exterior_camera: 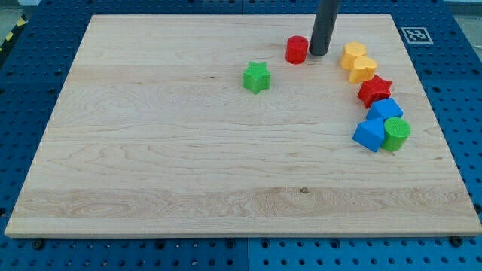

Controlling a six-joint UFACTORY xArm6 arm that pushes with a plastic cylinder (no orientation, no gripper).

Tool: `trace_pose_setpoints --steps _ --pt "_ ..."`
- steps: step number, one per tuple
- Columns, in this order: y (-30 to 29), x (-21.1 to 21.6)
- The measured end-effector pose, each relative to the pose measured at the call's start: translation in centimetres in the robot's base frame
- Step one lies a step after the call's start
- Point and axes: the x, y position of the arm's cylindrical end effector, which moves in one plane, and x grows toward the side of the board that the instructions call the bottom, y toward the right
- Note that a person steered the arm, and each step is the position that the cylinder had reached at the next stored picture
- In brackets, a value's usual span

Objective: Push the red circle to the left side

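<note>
My tip [318, 54], a bare rod end with nothing to open or hold, stands touching the red circle [297, 50] on its right, near the board's [151, 165] top edge. The circle is a short upright cylinder with no long axis. The green star [257, 77] lies down-left. Right: yellow blocks [358, 62], red star [374, 90], blue blocks [376, 124], green cylinder [396, 133].

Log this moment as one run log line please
target: red circle near view's top | my tip at its right side, close or touching | green star lower left of it | status: push pending
</note>
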Motion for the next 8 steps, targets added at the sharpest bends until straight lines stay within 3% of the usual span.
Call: trace_pose_setpoints --steps 8 --pt "-18.7 -0.3"
